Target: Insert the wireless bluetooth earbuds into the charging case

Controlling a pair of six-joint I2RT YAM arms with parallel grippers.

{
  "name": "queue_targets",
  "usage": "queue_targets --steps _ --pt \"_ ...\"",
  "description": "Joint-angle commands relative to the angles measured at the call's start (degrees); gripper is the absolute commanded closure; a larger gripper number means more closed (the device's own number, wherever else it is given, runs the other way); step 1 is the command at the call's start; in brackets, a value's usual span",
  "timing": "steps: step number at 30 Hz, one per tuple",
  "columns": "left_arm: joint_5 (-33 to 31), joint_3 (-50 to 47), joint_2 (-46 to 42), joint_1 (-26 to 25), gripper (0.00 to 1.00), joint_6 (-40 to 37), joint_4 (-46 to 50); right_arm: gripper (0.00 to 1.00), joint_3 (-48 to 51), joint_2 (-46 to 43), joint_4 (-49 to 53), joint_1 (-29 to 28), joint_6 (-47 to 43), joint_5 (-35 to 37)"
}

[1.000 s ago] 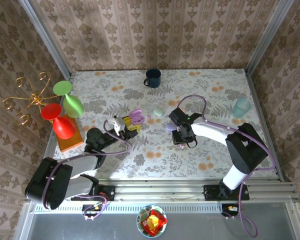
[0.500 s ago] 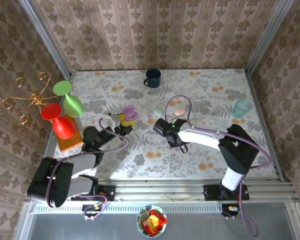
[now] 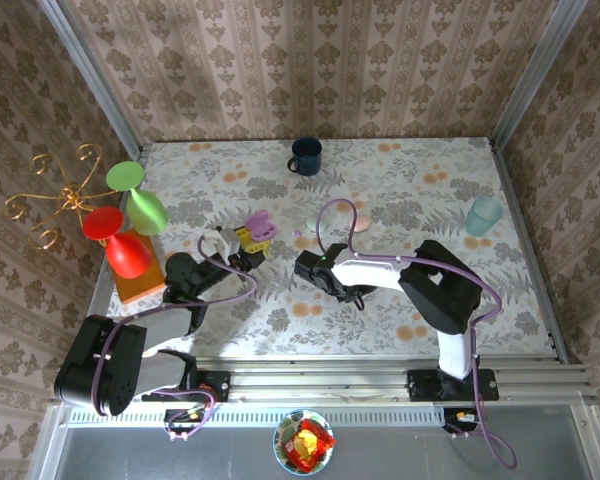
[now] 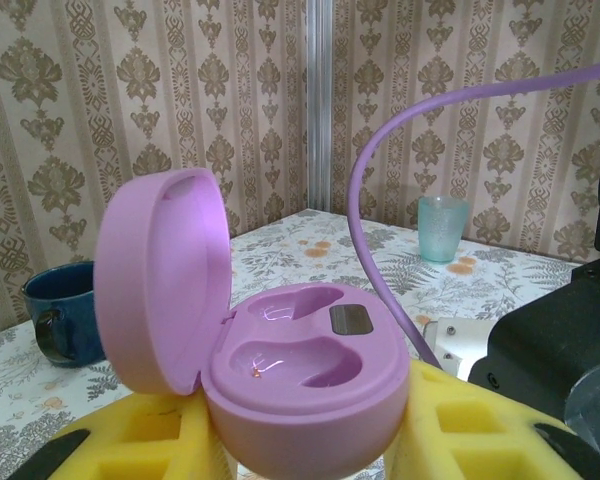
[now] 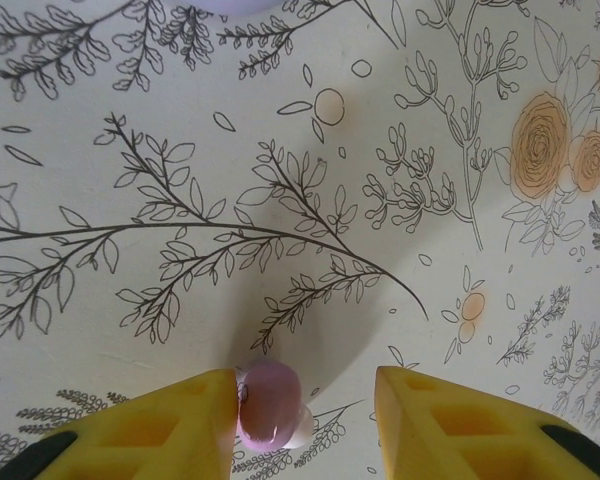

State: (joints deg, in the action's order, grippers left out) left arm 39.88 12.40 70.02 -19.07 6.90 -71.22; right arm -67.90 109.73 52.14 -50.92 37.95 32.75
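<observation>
Overhead view of a floral-print table (image 3: 400, 320) w/ two robot arms bolted at its 6 o'clock edge.

L gripper (image 3: 252, 240) sits at approx. 9 o'clock of table centre. Its yellow pads (image 4: 480, 425) are pressed in on the lilac case (image 4: 300, 370), pinching the base from both sides. The case is held upright. Its lid (image 4: 160, 280) is hinged open and stands at 9 o'clock of the base in the L wrist view, w/ two moulded wells facing up. Past the case in that view are a blue mug (image 4: 60, 310) at 9 o'clock and a teal cup (image 4: 443, 228) at 2 o'clock. A purple cable (image 4: 380, 200) arcs btwn them.

R arm (image 3: 380, 272) reaches across to table centre, wrist low over the cloth. In the R wrist view the R gripper (image 5: 305, 405) points down at the table, fingers (image 5: 180, 425) spread apart. A small pinkish-lilac earbud (image 5: 268, 412) lies on the cloth btwn them. It touches the pad at 9 o'clock, w/ a clear gap to the pad at 3 o'clock, so it is not pinched.

Also overhead: a green case (image 3: 316, 224) and a pink case (image 3: 358, 222) lie near each other just 12 o'clock of the R wrist. The mug is at the table's 12 o'clock edge and the cup at 2 o'clock. Red and green goblets (image 3: 130, 215) stand at 9 o'clock.
</observation>
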Motion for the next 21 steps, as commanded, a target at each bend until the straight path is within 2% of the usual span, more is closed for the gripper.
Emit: queue_targets --steps 1,7,21 --pt "1.1 1.0 -1.2 0.3 0.65 0.2 -2.3 0.6 -0.4 1.7 1.5 -0.4 1.8 1.5" --pt "1.2 1.0 -1.5 0.3 0.65 0.5 -2.3 0.61 -0.4 2.4 2.0 -0.3 1.6 1.4" --pt "1.3 0.9 -1.4 0.3 0.65 0.4 -2.3 0.79 -0.4 3.1 1.3 -0.3 0.6 1.0"
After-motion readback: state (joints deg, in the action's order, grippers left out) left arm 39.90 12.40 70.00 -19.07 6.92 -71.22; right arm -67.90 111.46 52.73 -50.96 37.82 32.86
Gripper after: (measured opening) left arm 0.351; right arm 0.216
